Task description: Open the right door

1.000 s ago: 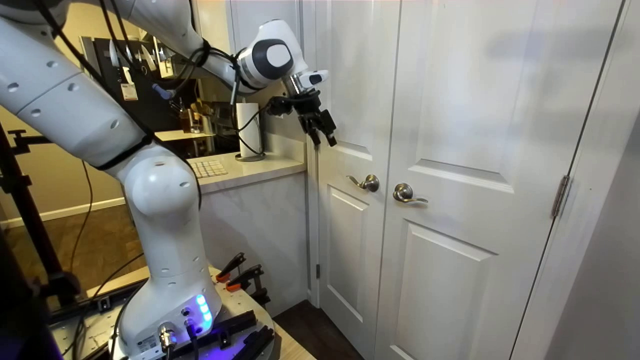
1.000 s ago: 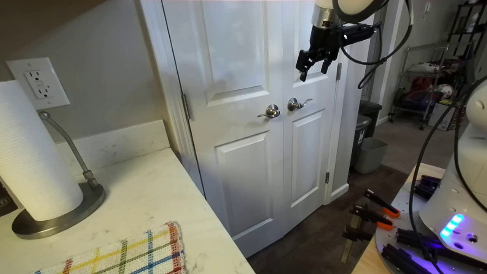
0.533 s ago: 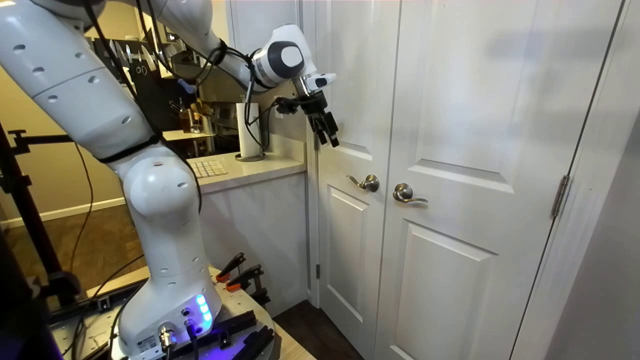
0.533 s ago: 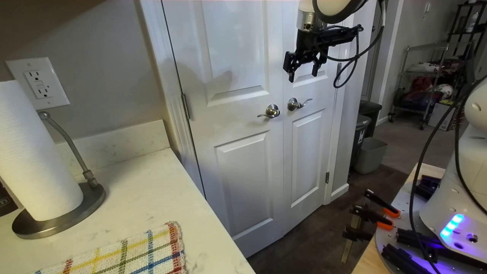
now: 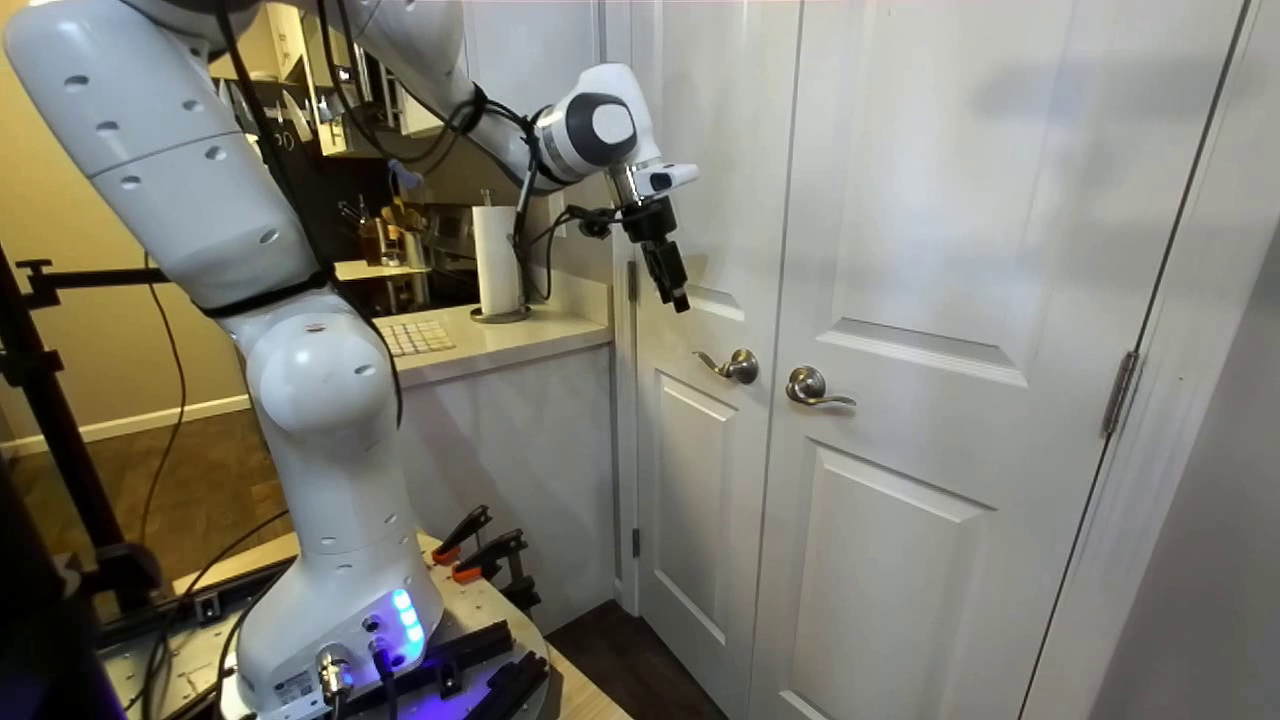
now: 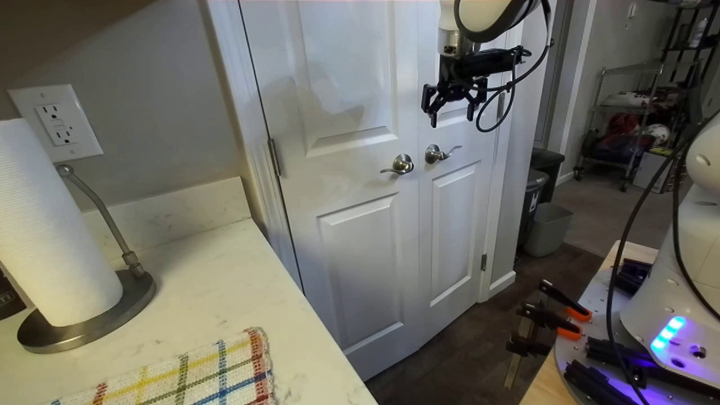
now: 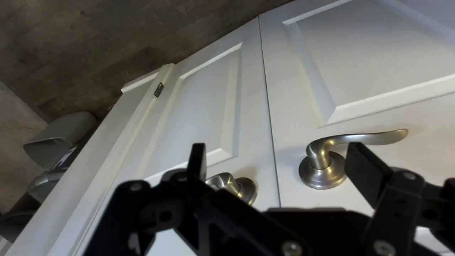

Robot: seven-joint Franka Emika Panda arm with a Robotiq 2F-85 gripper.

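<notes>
The right door [image 5: 920,270] is a tall white panelled leaf, flush with the matching left leaf. It also shows in an exterior view [image 6: 453,236] and in the wrist view [image 7: 202,103], which stands upside down, so this leaf is on the left there. Its silvery lever handle [image 5: 806,386] sits at its left edge, also visible in an exterior view [image 6: 436,154]. In the wrist view the handle [image 7: 245,190] is partly hidden behind a finger. My gripper [image 5: 680,300] is open and empty, above handle height and apart from the doors. It also shows open in an exterior view [image 6: 452,121] and wrist view [image 7: 277,156].
The left leaf [image 5: 700,500] has its own lever handle [image 5: 740,366]. A counter [image 6: 225,292] with a paper towel roll [image 6: 50,236] and a checked cloth [image 6: 197,371] stands beside it. Bins [image 6: 548,230] stand past the right door. Clamps [image 5: 490,555] jut from the robot's table.
The arm has moved toward the doors. The gripper has shifted right and slightly down in one exterior view, and left in the other. The wrist has turned. The doors are unchanged.
</notes>
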